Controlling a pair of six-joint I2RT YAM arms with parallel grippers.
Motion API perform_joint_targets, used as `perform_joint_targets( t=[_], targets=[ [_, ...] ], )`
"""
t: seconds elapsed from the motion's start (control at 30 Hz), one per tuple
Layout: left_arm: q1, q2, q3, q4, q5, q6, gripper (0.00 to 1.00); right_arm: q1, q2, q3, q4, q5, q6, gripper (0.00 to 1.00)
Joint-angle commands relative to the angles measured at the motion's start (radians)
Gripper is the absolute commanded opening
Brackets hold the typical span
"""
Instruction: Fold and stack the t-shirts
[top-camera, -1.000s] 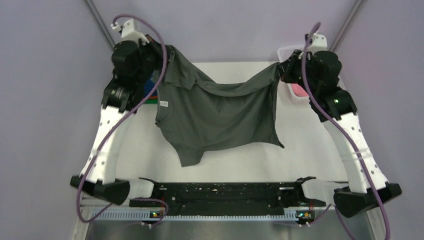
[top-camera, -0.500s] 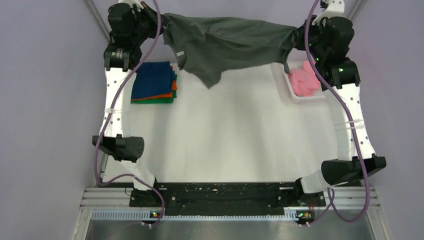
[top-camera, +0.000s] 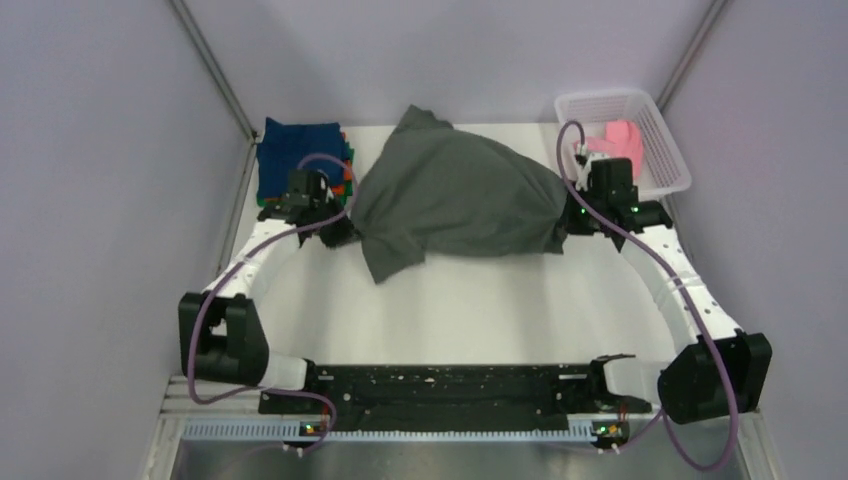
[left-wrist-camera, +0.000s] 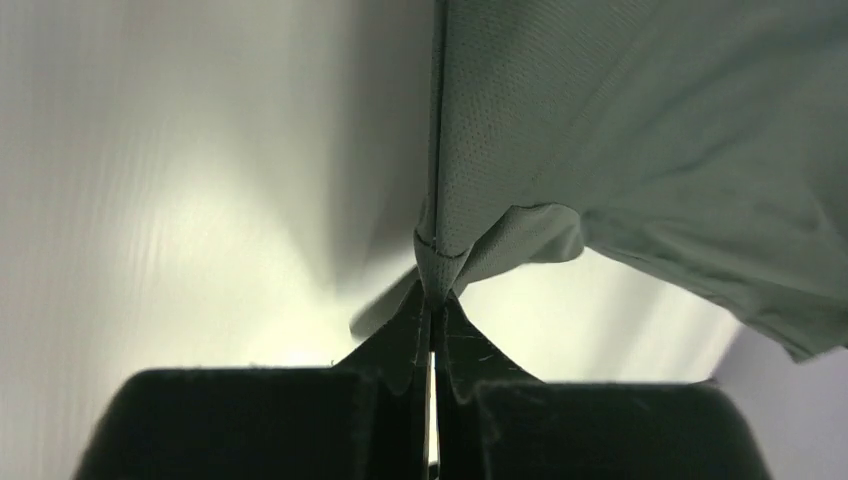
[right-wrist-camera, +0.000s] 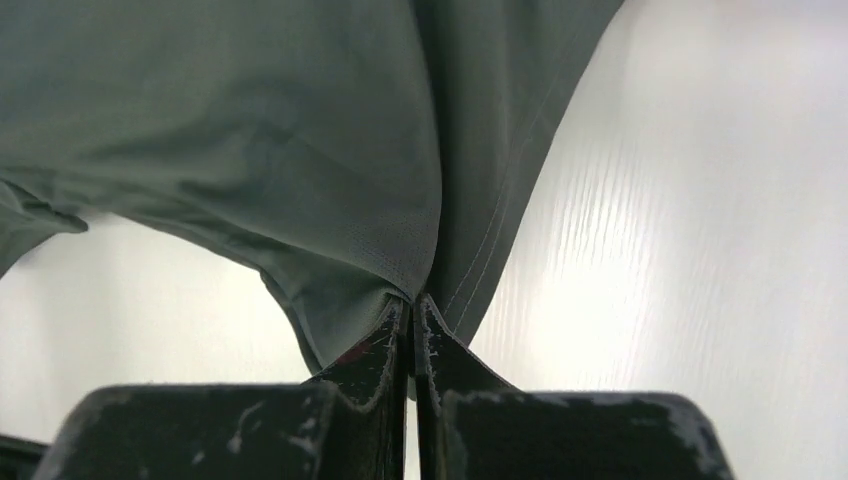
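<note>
A dark charcoal grey t-shirt (top-camera: 455, 195) hangs billowed over the middle of the white table, a sleeve trailing toward the front left. My left gripper (top-camera: 343, 228) is shut on its left edge; the pinched cloth (left-wrist-camera: 470, 200) shows in the left wrist view. My right gripper (top-camera: 566, 222) is shut on its right edge, and the cloth (right-wrist-camera: 330, 170) hangs from the shut jaws in the right wrist view. A stack of folded shirts (top-camera: 296, 158), navy blue on top with orange and green edges, lies at the back left. A pink shirt (top-camera: 618, 137) lies in the basket.
A white plastic mesh basket (top-camera: 662, 150) stands at the back right corner. Grey walls close in the table on the left, right and back. The arm bases and a black rail (top-camera: 450, 385) run along the near edge.
Both arms have come down and toward the near side from high at the back. The grey shirt, stretched in the air before, now billows above the table between them.
</note>
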Motion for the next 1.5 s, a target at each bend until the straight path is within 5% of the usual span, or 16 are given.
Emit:
perform_joint_targets(
  t=[0.0,0.23,0.37,0.47,0.6,0.63,0.67,0.7,0.87,1.0,1.27,1.47],
  targets=[
    [0.000,0.029,-0.121,-0.108,-0.050,-0.018,0.06,-0.004,0.018,-0.120,-0.070,0.005,0.084,0.00],
    [-0.001,0.086,-0.213,-0.135,-0.073,-0.006,0.10,-0.003,0.090,-0.296,-0.045,0.109,0.154,0.06],
    [-0.001,-0.001,-0.253,-0.228,-0.159,-0.016,0.11,-0.003,0.029,-0.343,-0.067,0.115,0.184,0.14],
    [-0.002,-0.104,-0.298,-0.304,-0.204,-0.029,0.20,-0.003,-0.057,-0.357,-0.131,0.142,0.225,0.21],
    [-0.004,-0.236,-0.333,-0.403,-0.283,-0.064,0.54,-0.002,-0.202,-0.345,-0.226,0.205,0.247,0.62],
    [-0.004,-0.258,-0.326,-0.431,-0.328,-0.075,0.67,-0.003,-0.232,-0.336,-0.245,0.222,0.250,0.76],
    [-0.005,-0.279,-0.314,-0.454,-0.347,-0.083,0.95,-0.003,-0.256,-0.324,-0.262,0.239,0.254,0.94],
    [-0.004,-0.298,-0.302,-0.473,-0.350,-0.089,0.98,-0.002,-0.280,-0.312,-0.275,0.241,0.257,0.98],
    [-0.053,-0.430,-0.292,-0.415,-0.158,-0.073,0.99,0.002,-0.369,-0.316,-0.234,0.048,0.250,0.99],
    [-0.218,-0.454,-0.326,-0.219,-0.125,-0.111,0.99,0.081,-0.379,-0.404,-0.051,-0.116,0.271,0.99],
    [-0.322,-0.017,-0.188,0.012,-0.060,-0.081,0.99,0.226,-0.085,-0.464,0.156,0.055,0.352,0.99],
    [-0.324,0.128,-0.202,0.115,-0.049,-0.078,0.99,0.228,-0.140,-0.726,0.420,0.149,0.461,0.99]
  ],
)
